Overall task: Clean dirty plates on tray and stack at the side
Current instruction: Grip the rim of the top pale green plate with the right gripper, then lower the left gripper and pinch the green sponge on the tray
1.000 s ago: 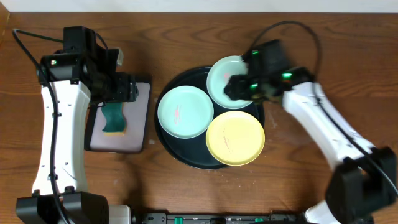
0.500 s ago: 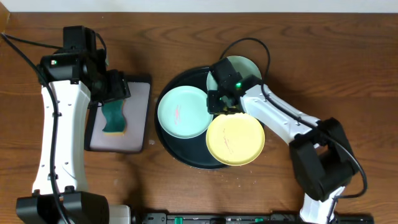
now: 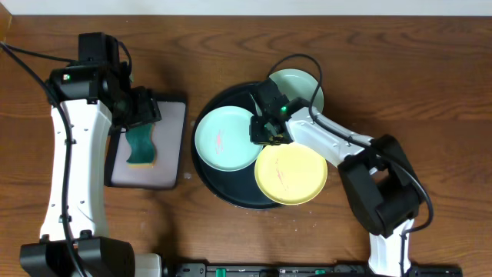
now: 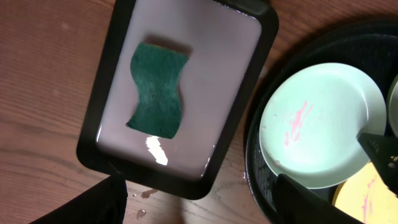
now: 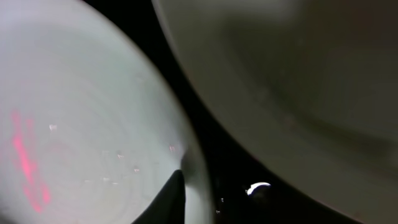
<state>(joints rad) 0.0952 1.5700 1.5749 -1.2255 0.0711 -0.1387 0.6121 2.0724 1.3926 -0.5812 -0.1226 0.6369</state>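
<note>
left gripper [image 4: 199,182] is spread wide, nothing held. right gripper [image 3: 265,132] is nearly shut and closing; fingertip [image 5: 173,194] seen at mint plate [image 3: 223,140] rim on tray [image 3: 224,190].

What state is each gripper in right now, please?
Left gripper: open, holding nothing, above the sponge tray.
Right gripper: nearly shut and closing; its tip is at the mint plate's rim.

Robot lab bench. Evidence: dark brown wood-grain tabletop [image 3: 430,92], two white-and-black robot arms, left arm [image 3: 73,154] and right arm [image 3: 323,142], above a black mounting rail [image 3: 269,269] at the near edge. Props: small pale plastic plates [image 3: 227,138] on a round black tray [image 3: 219,185].
</note>
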